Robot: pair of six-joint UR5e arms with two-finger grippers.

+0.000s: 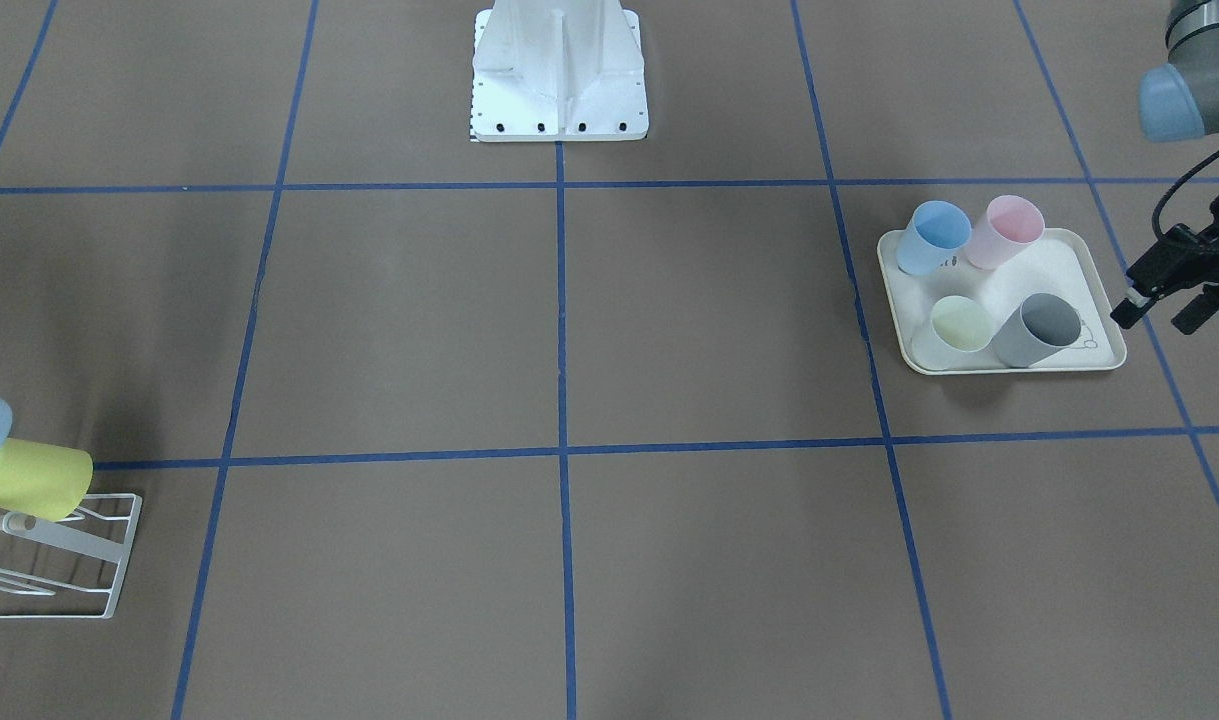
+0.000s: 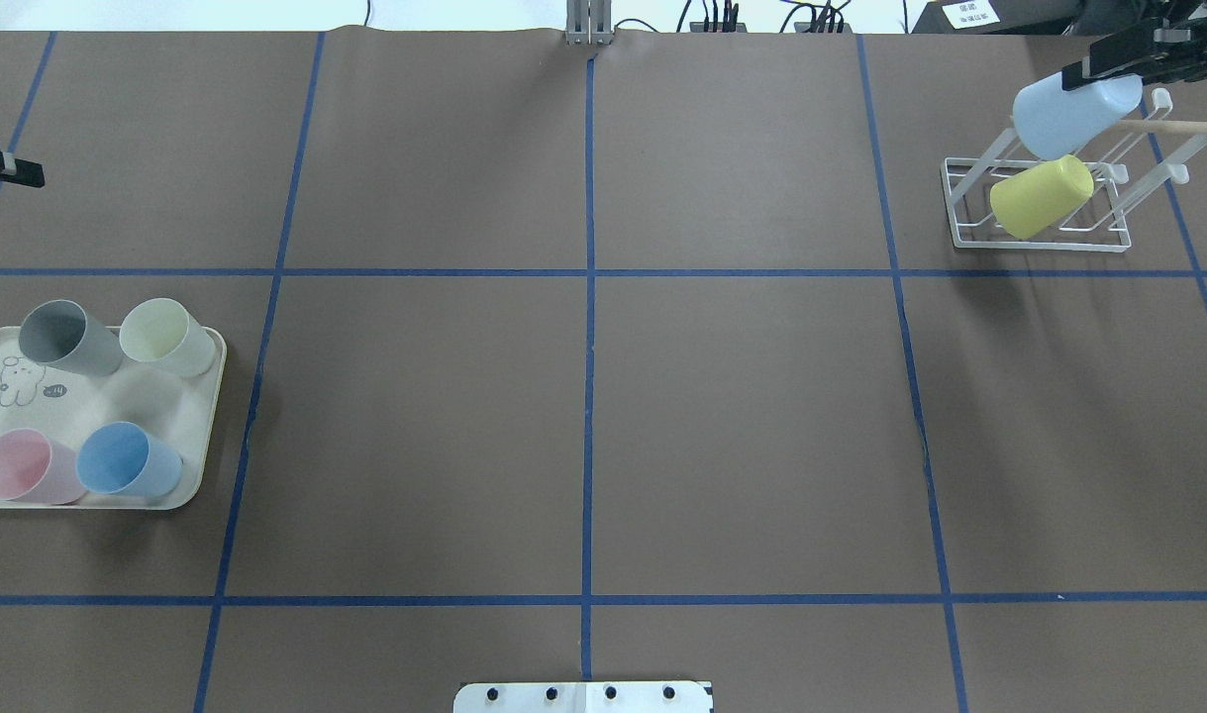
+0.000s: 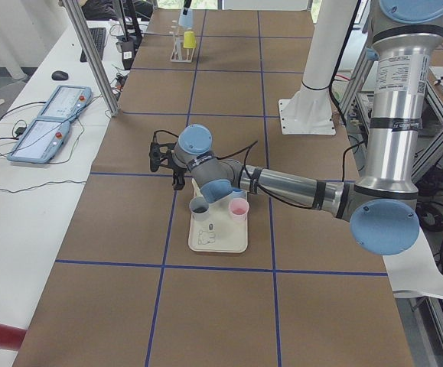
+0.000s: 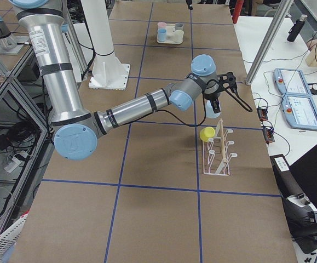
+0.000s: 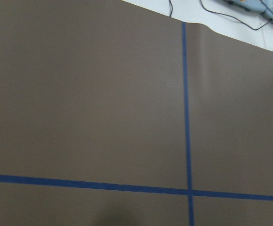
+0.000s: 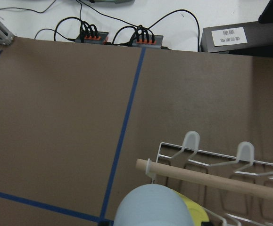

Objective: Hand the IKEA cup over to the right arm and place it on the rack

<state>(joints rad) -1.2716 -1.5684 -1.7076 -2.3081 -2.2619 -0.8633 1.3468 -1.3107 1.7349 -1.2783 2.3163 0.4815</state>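
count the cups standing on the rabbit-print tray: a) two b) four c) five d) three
b: the tray holds four cups, namely the grey cup, the pale yellow cup, the pink cup and the blue cup.

Overhead and front-facing views face oppositely, sharing the rack (image 2: pixel 1049 243).

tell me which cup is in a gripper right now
The pale blue cup, in the right gripper above the rack; the yellow cup rests on the rack, four others on the tray.
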